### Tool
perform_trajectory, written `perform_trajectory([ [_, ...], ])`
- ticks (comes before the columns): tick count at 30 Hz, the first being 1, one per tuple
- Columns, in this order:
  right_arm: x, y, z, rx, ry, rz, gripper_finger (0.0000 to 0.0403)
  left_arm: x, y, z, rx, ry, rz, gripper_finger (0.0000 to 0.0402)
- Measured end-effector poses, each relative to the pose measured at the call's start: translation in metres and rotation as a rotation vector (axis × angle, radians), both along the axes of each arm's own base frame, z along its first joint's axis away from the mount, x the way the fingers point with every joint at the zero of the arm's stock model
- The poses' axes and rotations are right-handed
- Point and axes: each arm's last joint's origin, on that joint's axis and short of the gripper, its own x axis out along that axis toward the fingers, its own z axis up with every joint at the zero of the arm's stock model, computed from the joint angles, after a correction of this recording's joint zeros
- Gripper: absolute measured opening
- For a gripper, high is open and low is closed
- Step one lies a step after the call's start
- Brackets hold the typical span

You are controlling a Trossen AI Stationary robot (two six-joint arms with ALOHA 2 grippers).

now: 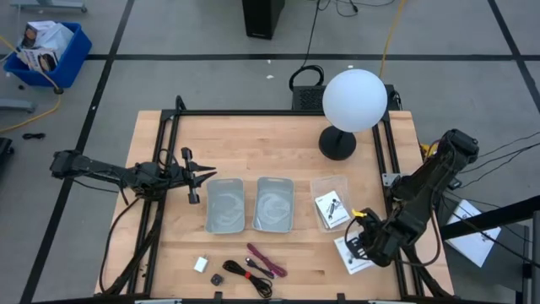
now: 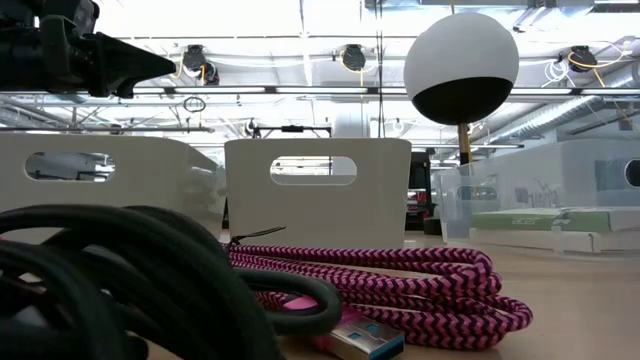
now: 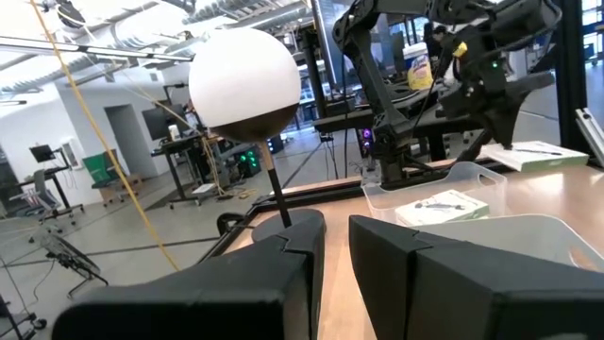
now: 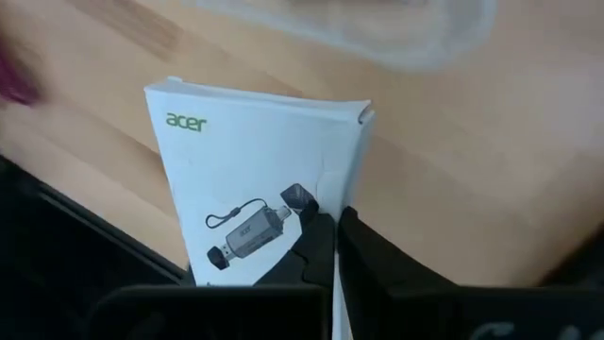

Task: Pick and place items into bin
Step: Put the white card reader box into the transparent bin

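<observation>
My right gripper [image 1: 364,239] is over the table's near right corner, pointing steeply down, shut on a white card [image 4: 255,179] printed "acer" with a picture of a USB stick. Another white card [image 1: 332,207] lies flat in the clear right-hand bin [image 1: 316,187]. Two more bins [image 1: 225,204] [image 1: 274,203] stand mid-table. Near the front edge lie a dark-red USB cable, a black cable [image 1: 251,275], a white block [image 1: 201,264] and a tiny black piece [image 1: 217,278]. My left gripper [image 1: 207,174] waits slightly open, level, left of the bins. My right gripper pinches the card's edge [image 4: 332,206] between its two fingers, near one corner. The fingers come from above, slanting down. The card tilts away below the fingers over the wood; I cannot tell whether its far end still touches the table.
A white globe lamp [image 1: 354,100] on a black foot [image 1: 337,143] stands at the back right, behind the bins. Black rails [image 1: 169,127] frame the tabletop. Bare wood [image 1: 253,143] lies between the bins and the far edge.
</observation>
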Motion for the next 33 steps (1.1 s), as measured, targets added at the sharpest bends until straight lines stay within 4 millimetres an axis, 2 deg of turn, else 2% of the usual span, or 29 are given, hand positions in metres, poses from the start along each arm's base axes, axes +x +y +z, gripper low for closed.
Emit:
perform_trajectory([
  [16, 0.038, -0.025, 0.037, -0.032, -0.108, 0.081, 0.0, 0.0, 0.0, 0.0, 0.0, 0.0, 0.0, 0.0063],
  [27, 0.048, -0.06, 0.081, -0.122, -0.068, 0.121, 0.0, 0.0, 0.0, 0.0, 0.0, 0.0, 0.0, 0.0063],
  [33, 0.052, -0.084, 0.092, -0.168, -0.016, 0.122, 0.0, 0.0, 0.0, 0.0, 0.01, 0.002, 0.001, 0.0063],
])
